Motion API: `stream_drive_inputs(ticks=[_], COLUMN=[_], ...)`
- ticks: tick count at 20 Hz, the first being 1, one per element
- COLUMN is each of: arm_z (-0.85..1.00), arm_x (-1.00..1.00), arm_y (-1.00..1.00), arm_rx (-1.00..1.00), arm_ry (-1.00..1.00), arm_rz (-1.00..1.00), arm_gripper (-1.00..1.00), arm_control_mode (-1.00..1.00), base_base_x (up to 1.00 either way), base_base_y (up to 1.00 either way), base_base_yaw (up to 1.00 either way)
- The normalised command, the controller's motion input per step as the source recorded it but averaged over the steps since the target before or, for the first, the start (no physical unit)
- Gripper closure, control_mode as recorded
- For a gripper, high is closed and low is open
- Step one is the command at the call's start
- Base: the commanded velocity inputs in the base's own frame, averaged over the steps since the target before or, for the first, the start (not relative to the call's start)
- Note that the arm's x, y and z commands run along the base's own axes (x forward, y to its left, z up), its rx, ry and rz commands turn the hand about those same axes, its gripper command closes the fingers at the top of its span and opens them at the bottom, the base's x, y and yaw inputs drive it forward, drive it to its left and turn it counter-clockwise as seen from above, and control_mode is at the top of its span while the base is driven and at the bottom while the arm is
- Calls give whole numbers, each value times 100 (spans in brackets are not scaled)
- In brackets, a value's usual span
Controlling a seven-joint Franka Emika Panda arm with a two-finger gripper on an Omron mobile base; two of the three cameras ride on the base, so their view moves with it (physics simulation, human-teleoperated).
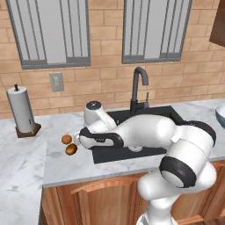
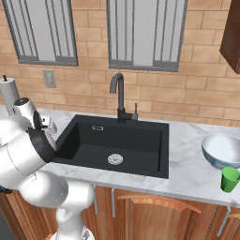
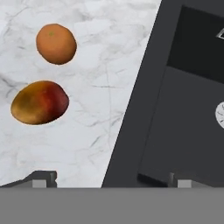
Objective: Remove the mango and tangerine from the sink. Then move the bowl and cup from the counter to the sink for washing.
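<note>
On the veined white marble counter (image 3: 87, 144), a round matte orange tangerine (image 3: 56, 43) lies near an oval yellow-red mango (image 3: 40, 102), beside the rectangular black sink (image 3: 183, 113), the jaws released.

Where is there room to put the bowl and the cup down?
The sink is bare apart from its drain, so both could fit there. The counter in front of the paper towel roll is free too. It is crowded beside the sink's left rim, by the mango and tangerine.

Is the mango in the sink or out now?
Out: the mango lies on the counter beside the tangerine, left of the sink.
</note>
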Motion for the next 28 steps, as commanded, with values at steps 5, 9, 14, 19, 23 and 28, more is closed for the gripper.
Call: stream_drive_inputs(ticks=[5, 9, 14, 19, 23, 28], arm_z=[1, 3, 12, 19, 22, 25], arm_x=[-28, -21, -21, -20, -15, -13], arm_y=[-30, -27, -32, -30, -27, -26], arm_rx=[-1, -1, 0, 0, 0, 0], arm_ry=[-23, -15, -7, -1, 0, 0], arm_rz=[0, -3, -7, -3, -2, 0], arm_gripper=[-100, -100, -100, -100, -100, -100], arm_control_mode=[-100, -100, -100, -100, -100, -100], base_base_x=[0, 0, 0, 0, 0, 0], base_base_y=[0, 0, 0, 0, 0, 0], base_base_yaw=[0, 0, 0, 0, 0, 0])
